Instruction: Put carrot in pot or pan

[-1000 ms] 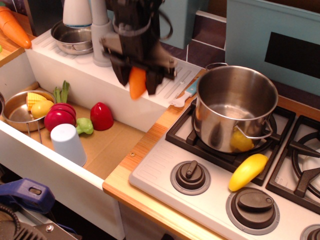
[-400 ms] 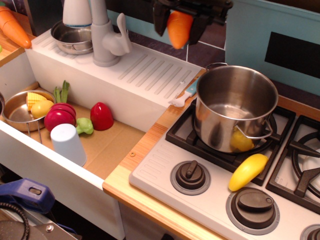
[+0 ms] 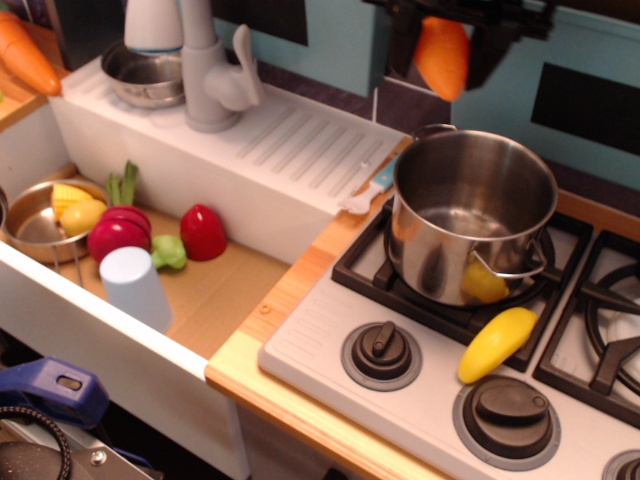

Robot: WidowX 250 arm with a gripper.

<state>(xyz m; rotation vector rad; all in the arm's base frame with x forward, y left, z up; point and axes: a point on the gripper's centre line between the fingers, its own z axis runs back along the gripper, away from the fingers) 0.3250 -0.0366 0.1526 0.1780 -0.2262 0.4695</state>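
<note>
My gripper (image 3: 445, 62) is at the top of the view, shut on the short plump orange carrot (image 3: 443, 55), which hangs tip down between the dark fingers. It is held high above the rear left rim of the tall shiny steel pot (image 3: 470, 215). The pot stands on the left burner of the toy stove (image 3: 330, 335) and looks empty inside. Only the lower part of the gripper shows.
A yellow banana-shaped toy (image 3: 496, 342) lies on the stove in front of the pot. A longer slim carrot (image 3: 27, 52) lies at top left. The sink holds a steel bowl with corn (image 3: 45, 215), red vegetables (image 3: 203, 232) and a white cup (image 3: 135, 288). A faucet (image 3: 210, 75) and a small steel pot (image 3: 145, 75) stand behind.
My gripper has carried the carrot up and to the right, from over the drainboard beside the faucet to a spot above the pot's rear rim.
</note>
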